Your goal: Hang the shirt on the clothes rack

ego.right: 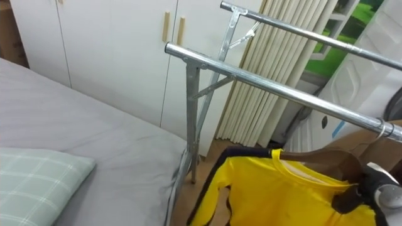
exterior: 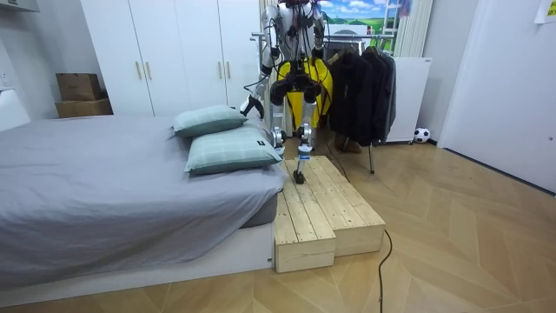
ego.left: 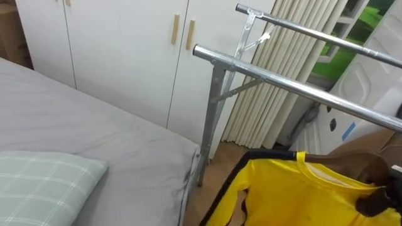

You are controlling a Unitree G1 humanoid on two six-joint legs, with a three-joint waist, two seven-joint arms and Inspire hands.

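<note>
Yellow shirt, one; steel rails, two

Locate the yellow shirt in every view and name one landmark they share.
Left eye view: yellow shirt at lower right, below the nearer metal rail.
Right eye view: lower right, under the same rail.
Room view: top centre, left of the dark hanging clothes.
Shared landmark: the white wardrobe doors.

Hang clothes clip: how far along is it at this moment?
Done: the yellow shirt is already on its wooden hanger. In hand: the right hand grips the hanger near its middle just under the rack rail, the hook seemingly at the rail. Remaining: confirm the hook seats, then let go.
</note>
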